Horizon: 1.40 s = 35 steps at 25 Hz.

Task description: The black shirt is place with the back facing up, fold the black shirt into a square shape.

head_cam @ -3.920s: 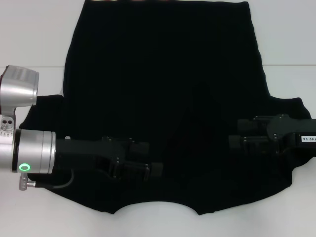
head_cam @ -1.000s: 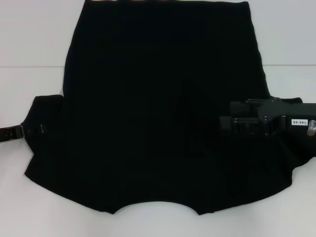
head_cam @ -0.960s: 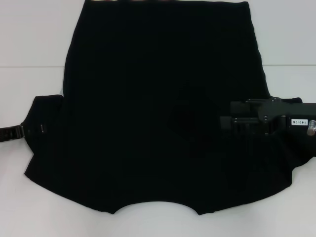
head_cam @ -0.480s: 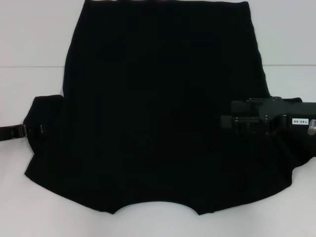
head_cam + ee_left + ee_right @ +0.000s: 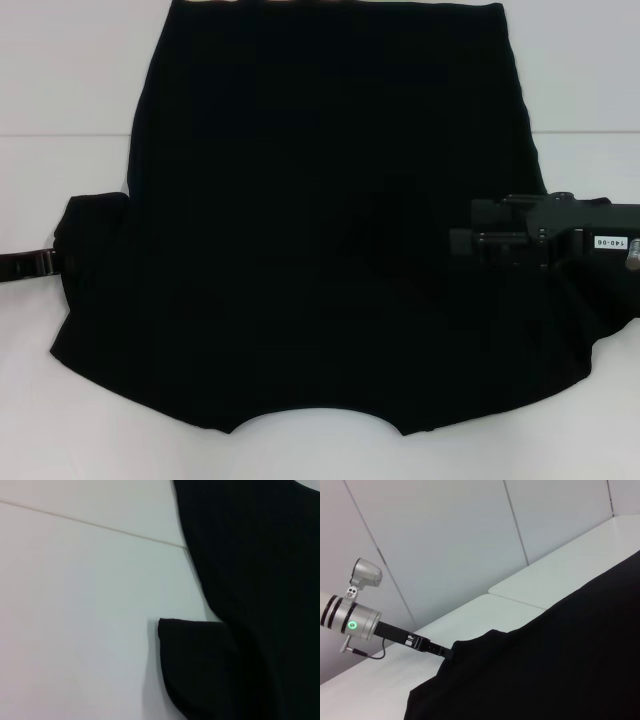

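The black shirt (image 5: 320, 220) is lying flat across the white table (image 5: 60, 80), neckline at the near edge. The left gripper (image 5: 52, 262) is touching the left sleeve's edge, and the right gripper (image 5: 462, 243) is hovering over the right side (whether either gripper's fingers are spread or closed, I cannot tell).

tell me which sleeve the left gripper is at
The shirt's sleeve on the robot's left. The left gripper touches its outer edge; the other sleeve lies under the right gripper, which reaches in over the fabric.
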{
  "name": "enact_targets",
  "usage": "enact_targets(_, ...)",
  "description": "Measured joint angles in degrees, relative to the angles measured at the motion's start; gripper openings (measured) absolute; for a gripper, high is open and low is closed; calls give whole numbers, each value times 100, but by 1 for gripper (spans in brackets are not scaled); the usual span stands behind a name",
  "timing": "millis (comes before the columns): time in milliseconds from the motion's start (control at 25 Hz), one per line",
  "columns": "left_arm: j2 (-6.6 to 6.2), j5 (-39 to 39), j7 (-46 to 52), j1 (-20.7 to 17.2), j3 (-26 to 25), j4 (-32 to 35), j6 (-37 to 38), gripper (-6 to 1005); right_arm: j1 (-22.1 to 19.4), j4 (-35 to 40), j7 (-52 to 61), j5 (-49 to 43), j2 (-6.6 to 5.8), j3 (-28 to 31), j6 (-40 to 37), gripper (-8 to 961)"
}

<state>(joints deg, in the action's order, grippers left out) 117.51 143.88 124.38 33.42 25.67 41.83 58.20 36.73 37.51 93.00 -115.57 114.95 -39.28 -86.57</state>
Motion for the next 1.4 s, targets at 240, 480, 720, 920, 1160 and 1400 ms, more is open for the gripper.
enact_targets(240,-10,11,0,22,1,0,-47,129,-13,2,-5,0,0,51,0,775)
enact_targets(480,-17,18,-1,34,50,3,-125,16,-10,-16,-29,0,0,106,22,776)
enact_targets(720,-63,18,-26,61,59,21,-426,16,3,-38,-35,0,7,151,53,776)
enact_targets(920,-87,17,-48,132,63,82,-497,16,7,-41,-37,0,18,157,61,775)
enact_targets(1160,-108,17,-54,201,70,100,-635,16,10,-42,-40,6,24,161,62,775)
enact_targets(1400,-140,103,-55,265,81,100,-874,16,15,-4,-18,9,27,169,59,775)
